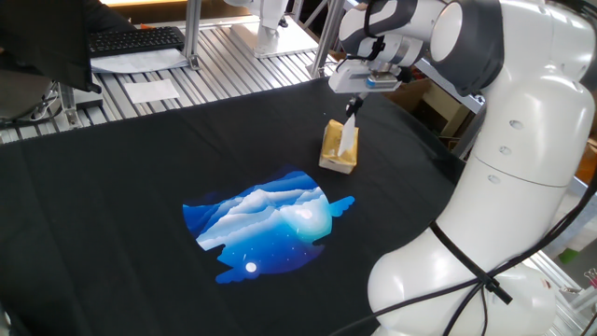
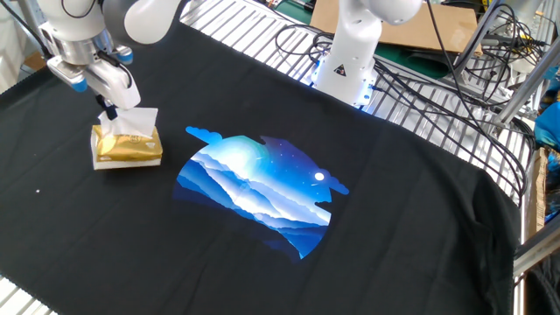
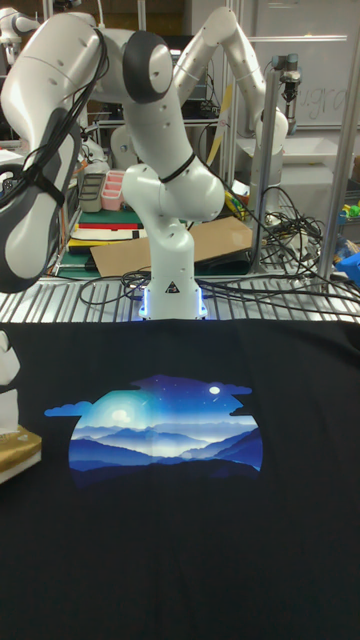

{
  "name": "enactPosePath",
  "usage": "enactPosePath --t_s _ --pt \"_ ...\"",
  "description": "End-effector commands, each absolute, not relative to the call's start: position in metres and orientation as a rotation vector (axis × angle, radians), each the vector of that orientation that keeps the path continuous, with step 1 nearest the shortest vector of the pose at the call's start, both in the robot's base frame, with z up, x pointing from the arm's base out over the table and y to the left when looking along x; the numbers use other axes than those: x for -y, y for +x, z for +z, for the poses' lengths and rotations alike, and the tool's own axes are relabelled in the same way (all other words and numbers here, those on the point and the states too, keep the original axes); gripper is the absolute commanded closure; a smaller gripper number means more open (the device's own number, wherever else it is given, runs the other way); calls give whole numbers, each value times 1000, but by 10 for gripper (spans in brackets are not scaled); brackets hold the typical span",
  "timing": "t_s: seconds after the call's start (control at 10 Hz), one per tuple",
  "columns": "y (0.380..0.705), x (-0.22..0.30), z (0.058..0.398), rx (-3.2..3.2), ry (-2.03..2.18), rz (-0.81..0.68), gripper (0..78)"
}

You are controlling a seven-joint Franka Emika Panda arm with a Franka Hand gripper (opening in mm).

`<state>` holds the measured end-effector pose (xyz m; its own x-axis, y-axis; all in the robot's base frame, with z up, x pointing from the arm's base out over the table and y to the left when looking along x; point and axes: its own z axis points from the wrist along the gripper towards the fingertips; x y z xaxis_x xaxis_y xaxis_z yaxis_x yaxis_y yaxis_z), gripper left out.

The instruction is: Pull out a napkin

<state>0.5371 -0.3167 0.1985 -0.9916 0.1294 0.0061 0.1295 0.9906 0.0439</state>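
Black cloth with a blue mountain print [image 2: 258, 192] covers the worktop [image 2: 420, 219]. Pinched on the napkin [image 2: 133, 120], the fingers [image 2: 108, 112] hold its top corner; the rest trails below them into the yellow-tan box [image 2: 127, 147]. Extraction looks underway: next, a straight upward lift until the sheet clears. Partly legible writing on the whiteboard
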Motion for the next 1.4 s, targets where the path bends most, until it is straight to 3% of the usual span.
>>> enactPosePath --t_s 0.1,1.4 --pt "532 307 208 3127 -233 -46 750" --pt "531 311 233 3098 -254 12 750"
